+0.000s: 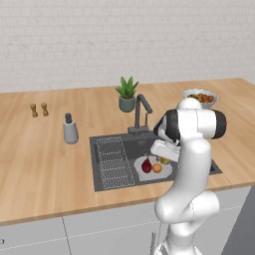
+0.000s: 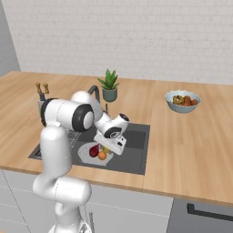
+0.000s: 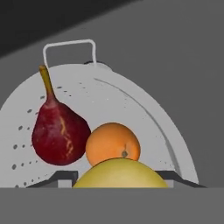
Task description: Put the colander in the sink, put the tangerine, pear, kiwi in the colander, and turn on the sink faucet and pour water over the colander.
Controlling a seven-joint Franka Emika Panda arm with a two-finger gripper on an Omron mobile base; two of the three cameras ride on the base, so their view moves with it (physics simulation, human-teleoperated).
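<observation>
Gripper (image 3: 118, 180) low over the colander (image 3: 144, 118), fingers part-spread round a yellow-green fruit, prob the kiwi (image 3: 120, 174); looks gripped, can't be sure. To do it well: lower till kiwi is just above colander floor, let go beside the tangerine (image 3: 113, 143) w/o knocking it, then lift straight up. Colander sits in the sink (image 1: 199, 157) below the faucet (image 1: 142, 112), holding dark red pear (image 3: 59, 133) touching the tangerine. Bluish fruit bowl (image 2: 183, 101) on counter, well apart from sink.
</observation>
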